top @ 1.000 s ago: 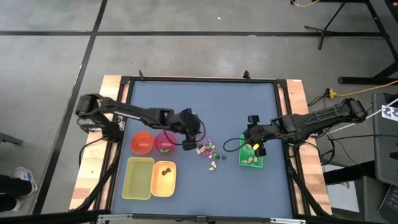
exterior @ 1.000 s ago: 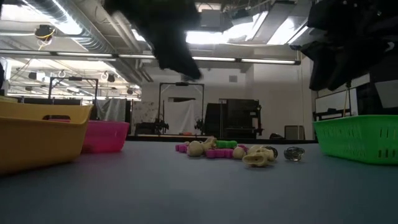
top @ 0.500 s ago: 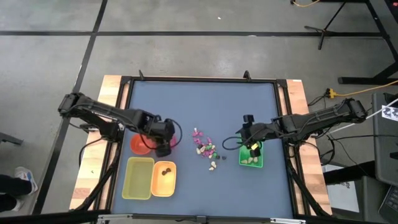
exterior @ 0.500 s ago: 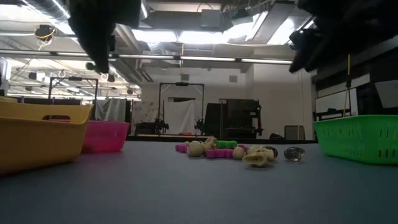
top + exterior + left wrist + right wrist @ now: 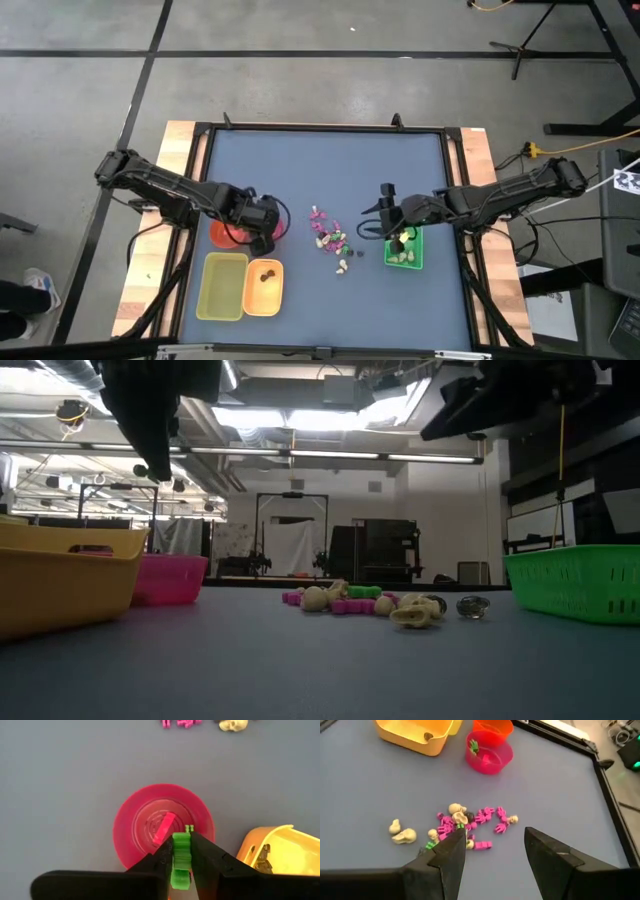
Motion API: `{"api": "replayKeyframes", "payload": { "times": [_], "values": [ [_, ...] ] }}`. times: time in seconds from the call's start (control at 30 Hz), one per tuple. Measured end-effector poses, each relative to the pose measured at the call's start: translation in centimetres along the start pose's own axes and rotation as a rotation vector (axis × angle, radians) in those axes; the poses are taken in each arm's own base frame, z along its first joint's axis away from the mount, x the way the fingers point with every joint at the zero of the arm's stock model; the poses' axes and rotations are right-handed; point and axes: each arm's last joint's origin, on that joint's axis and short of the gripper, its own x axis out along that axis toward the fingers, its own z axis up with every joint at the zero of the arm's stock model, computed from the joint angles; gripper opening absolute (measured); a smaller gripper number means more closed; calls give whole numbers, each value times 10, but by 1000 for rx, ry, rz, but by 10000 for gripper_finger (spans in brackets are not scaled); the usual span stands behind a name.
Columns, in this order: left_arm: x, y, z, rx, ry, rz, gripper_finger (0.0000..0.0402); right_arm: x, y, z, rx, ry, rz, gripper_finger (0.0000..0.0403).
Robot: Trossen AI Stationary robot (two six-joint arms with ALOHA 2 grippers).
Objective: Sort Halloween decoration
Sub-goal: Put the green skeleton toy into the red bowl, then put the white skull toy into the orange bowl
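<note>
Left gripper [image 5: 262, 236] sits over the pink bowl [image 5: 262, 226], arm stretched in from the table's left edge w/ elbow bent, wrist angled down. Left wrist view: its two dark fingers [image 5: 161, 862] pinch a green trinket [image 5: 181, 859] directly above the pink bowl's [image 5: 163, 832] rim; a magenta piece [image 5: 164, 827] lies inside the bowl. Fingers only narrowly apart, trinket between them.

Right gripper [image 5: 386, 205] hangs just beside the green tray [image 5: 404, 250], on the side toward the table's middle; arm reaches in from the right edge, nearly straight, high over the table. Right wrist view: its fingers [image 5: 451, 851] stand wide apart, nothing between them, pointing at the trinket pile [image 5: 465, 827].

Trinket pile [image 5: 331, 240] lies mid-table btwn pink bowl and green tray: magenta, cream, green bits, loosely scattered. Low view shows them flat on the table [image 5: 320, 660]. Orange bowl [image 5: 226, 232] touches the pink one; yellow trays [image 5: 240, 285] sit near them toward the table's front, one w/ dark bits inside.
</note>
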Motion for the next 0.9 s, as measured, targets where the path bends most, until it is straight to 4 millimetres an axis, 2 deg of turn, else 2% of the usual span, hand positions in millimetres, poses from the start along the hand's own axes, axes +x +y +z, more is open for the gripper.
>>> {"api": "replayKeyframes", "payload": {
  "times": [0.27,0.57,0.9],
  "values": [
    [0,2,0,-43,-20,47,115,21,6,-6,-31,59,16,202],
    [0,2,1,-68,-29,42,190,35,9,-6,-56,52,16,202],
    [0,0,3,-74,-49,27,207,66,18,-14,-60,74,41,202]
  ]
}}
